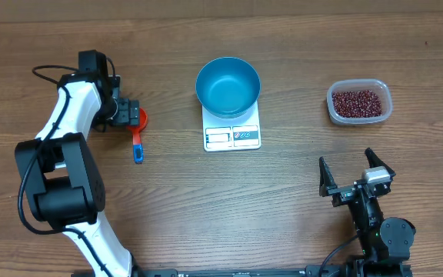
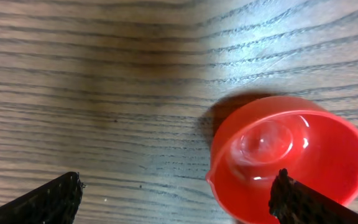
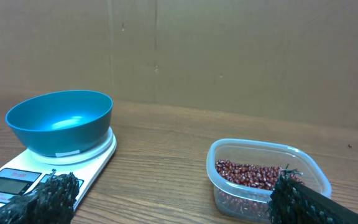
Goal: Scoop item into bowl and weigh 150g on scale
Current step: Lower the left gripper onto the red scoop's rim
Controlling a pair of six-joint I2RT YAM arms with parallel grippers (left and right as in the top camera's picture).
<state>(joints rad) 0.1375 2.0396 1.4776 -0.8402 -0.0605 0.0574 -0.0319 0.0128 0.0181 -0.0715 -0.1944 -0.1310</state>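
The left hand point(image 1: 131, 115) hangs low over the bench point(image 1: 283, 215), fingers spread wide with nothing between them. In its wrist view only one fingertip point(image 2: 303, 202) overlaps the rim of the red scoop point(image 2: 291, 155), so the cup lies to one side of the gap rather than inside it. From where I stand, the step in hand looks like picking that scoop up, and I'd say the round cup is a poor place to pinch. It would be better to slide along to the blue handle point(image 1: 138, 148), straddle its narrow width squarely and close there, so the scoop doesn't twist and its cup stays level. The scoop's long axis runs front to back. The red cup is at the far end, and the handle points back toward the robot's side. The mouth appears to face up, though the arm hides part of it. Further out, the blue bowl point(image 1: 228, 85) sits empty on the scale point(image 1: 232, 137), whose display edge faces the robot, its length running the same way as the scoop. The beans point(image 1: 358, 101) are all in the clear tub point(image 1: 332, 113), well to the right of the scale, the tub's long side lying across the bench. The right hand point(image 1: 348, 168) waits near the front edge, spread open and empty.
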